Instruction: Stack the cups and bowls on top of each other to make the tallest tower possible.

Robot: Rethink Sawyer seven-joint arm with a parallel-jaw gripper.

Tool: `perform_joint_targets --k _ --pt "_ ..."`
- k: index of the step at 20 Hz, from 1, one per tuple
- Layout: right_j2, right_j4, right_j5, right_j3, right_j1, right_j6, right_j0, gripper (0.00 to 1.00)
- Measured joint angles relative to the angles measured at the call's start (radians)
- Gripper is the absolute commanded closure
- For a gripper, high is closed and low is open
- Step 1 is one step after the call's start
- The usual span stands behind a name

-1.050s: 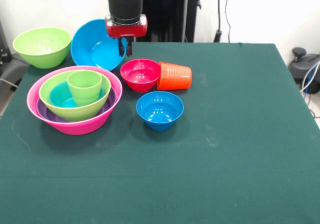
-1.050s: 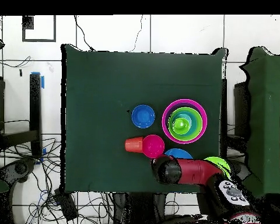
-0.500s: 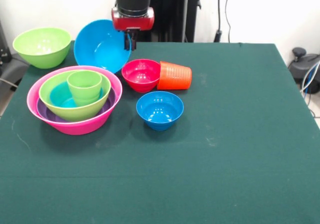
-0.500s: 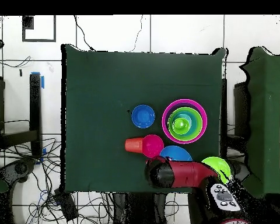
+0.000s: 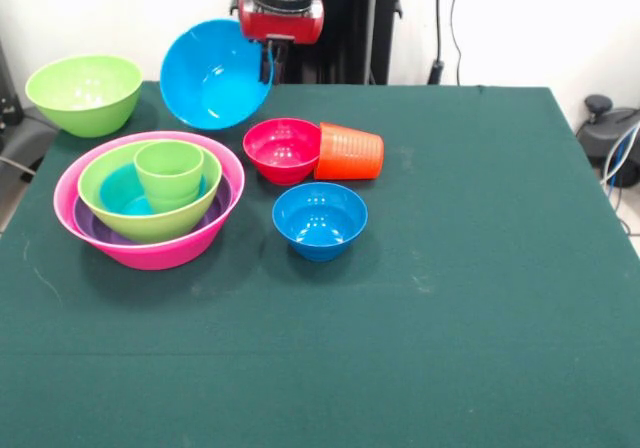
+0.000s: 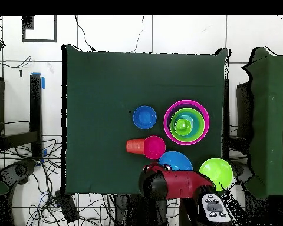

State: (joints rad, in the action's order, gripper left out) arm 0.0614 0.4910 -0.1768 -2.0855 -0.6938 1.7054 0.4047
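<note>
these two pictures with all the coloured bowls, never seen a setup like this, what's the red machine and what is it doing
The red and black machine is a robot arm. Its gripper is pinching the rim of the large blue bowl, which hangs tilted above the green table.

One picture looks across the table toward the robot; the other looks straight down from above, where the arm enters from the bottom.

On the table, a pink bowl holds a nest of a purple bowl, a lime-green bowl, a teal bowl and a lime-green cup. A second lime-green bowl sits apart. A small red bowl touches an orange cup lying on its side, with a small blue bowl nearer the camera.
</note>
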Motion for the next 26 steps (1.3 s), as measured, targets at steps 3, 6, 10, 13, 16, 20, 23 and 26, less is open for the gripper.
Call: perform_joint_targets --k 3,6,10,13,16,20,23,26 --pt "0.034 -0.009 0.012 -0.018 -0.015 0.047 -0.036 1.0" --pt "0.07 -0.027 0.014 -0.044 -0.045 0.098 -0.081 1.0" --pt "0.098 -0.053 0.014 -0.07 -0.078 0.144 -0.125 1.0" --pt "0.117 -0.08 0.014 -0.091 -0.102 0.182 -0.163 1.0" --pt "0.124 -0.105 0.014 -0.106 -0.113 0.214 -0.192 1.0" --pt "0.129 -0.151 0.019 -0.125 -0.117 0.267 -0.237 1.0" --pt "0.129 -0.185 0.042 -0.138 -0.116 0.314 -0.27 1.0" --pt "0.129 -0.208 0.071 -0.148 -0.105 0.347 -0.287 1.0"
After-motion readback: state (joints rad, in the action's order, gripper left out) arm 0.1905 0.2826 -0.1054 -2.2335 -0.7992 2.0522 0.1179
